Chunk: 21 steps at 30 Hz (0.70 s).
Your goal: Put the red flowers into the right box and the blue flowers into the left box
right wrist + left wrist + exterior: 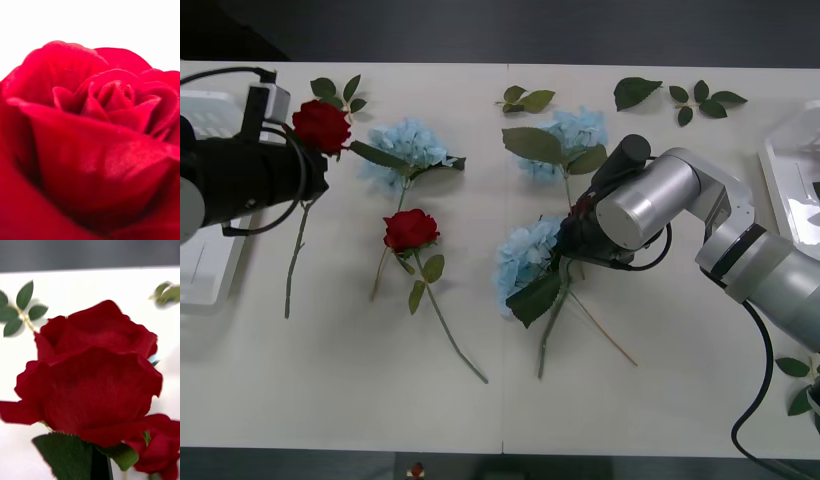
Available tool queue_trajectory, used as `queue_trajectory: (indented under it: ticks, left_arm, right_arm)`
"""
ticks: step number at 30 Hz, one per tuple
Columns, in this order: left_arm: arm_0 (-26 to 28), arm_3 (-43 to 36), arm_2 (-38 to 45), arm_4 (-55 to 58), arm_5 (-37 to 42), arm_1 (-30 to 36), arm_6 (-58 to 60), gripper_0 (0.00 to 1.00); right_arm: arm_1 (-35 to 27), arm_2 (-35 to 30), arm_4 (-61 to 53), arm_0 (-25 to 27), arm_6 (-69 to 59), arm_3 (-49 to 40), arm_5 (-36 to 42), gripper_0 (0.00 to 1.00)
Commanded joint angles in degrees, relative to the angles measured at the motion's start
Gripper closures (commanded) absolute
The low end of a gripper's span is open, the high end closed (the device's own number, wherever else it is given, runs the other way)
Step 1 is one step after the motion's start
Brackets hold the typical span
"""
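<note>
Step in hand: two deep-red artificial roses are being picked up, judged from each wrist view.
Next move: each rose must be carried to the smooth-rimmed white bin at the table's right edge.
Right gripper: low at the table's middle, among light-blue hydrangeas; a red bloom sits close before it; finger state cannot be told.
Left gripper: near the far left corner, beside the slotted white basket; a rose appears held, grip hidden.

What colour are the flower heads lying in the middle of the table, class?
Light blue hydrangea heads, clearest in the front view.
</note>
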Motion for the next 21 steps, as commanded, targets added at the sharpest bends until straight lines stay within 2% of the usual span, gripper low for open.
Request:
queue_trajectory:
  ticks: [1, 5, 8, 15, 21]
  left_arm:
    - [-0.56, -3.84, 2.64, 6.24, -0.77, 0.76, 1.47, 1.00]
    - [-0.56, -4.46, 2.73, 12.04, -4.72, -1.70, 1.47, 1.00]
    - [-0.65, -4.37, 2.64, 19.86, -8.15, -6.00, 0.85, 1.00]
    - [-0.82, -4.37, 2.73, 27.42, -9.82, -14.35, -4.33, 1.00]
    - [-1.17, -4.37, 2.64, 32.34, -9.82, -19.36, -6.71, 1.00]
  right_arm:
    - [1.01, -0.23, 0.95, -1.11, 1.98, -0.30, -0.29, 1.00]
    - [0.30, -0.23, 0.77, -1.90, 2.42, -0.30, -0.29, 1.00]
    - [-2.51, -0.14, -2.39, -4.63, 3.30, -0.30, -0.12, 1.00]
    - [-11.21, 5.04, -8.89, -12.18, 10.59, 0.14, -0.12, 1.00]
    - [-16.13, 6.63, -11.97, -14.03, 18.50, 4.36, -1.26, 1.00]
